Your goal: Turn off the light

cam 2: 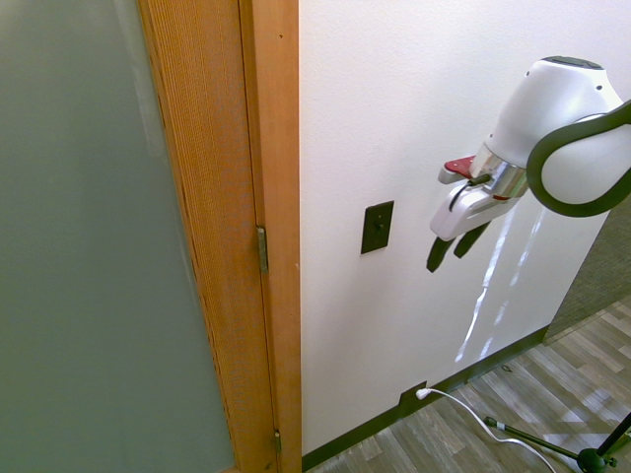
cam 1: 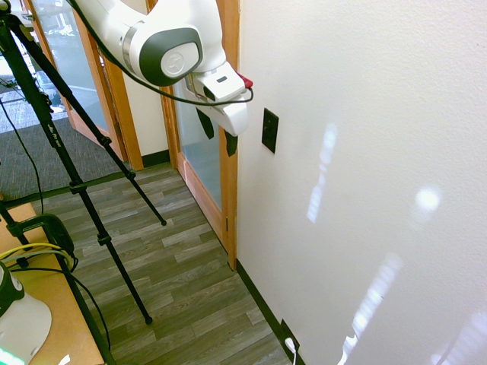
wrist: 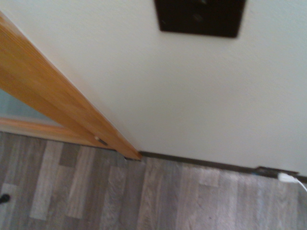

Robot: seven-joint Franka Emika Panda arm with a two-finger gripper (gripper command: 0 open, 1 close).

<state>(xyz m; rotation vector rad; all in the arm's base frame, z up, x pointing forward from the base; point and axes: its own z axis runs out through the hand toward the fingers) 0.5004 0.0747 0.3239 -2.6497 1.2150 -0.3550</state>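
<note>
A black switch [cam 1: 269,130] sits on the white wall [cam 1: 365,114] beside a wooden door frame [cam 1: 228,175], above grey plank floor [cam 1: 175,266]; the end effector [cam 1: 218,133], fingers apart, hangs near it, not touching

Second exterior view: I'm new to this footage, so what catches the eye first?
The white arm's end effector, fingers apart, hangs in front of the white wall, short of the black switch. Left of the switch runs a wooden door frame.
</note>
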